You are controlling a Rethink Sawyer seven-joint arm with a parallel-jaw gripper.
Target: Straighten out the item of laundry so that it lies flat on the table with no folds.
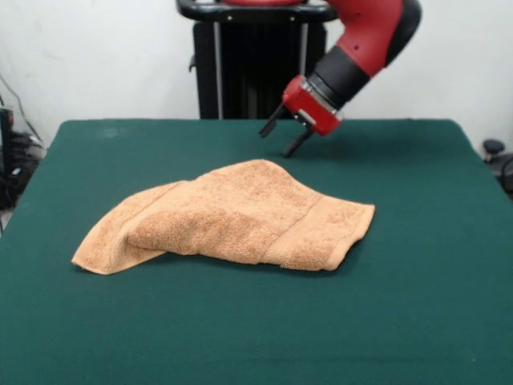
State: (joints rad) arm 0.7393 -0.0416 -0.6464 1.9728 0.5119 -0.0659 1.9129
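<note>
The item of laundry (232,216) is a light orange-tan terry towel lying rumpled in the middle of the dark green table (417,305). Its left part is folded over itself in a thick roll, and a ribbed band runs near its right end. My gripper (279,140) hangs in the air above and behind the towel's upper edge, tilted down to the left. Its two black fingers are spread apart with nothing between them, and they do not touch the cloth.
The red and black arm (369,40) comes down from the top right. Cables and dark gear (12,160) lie off the table's left edge, and a small dark object (493,148) sits past its right edge.
</note>
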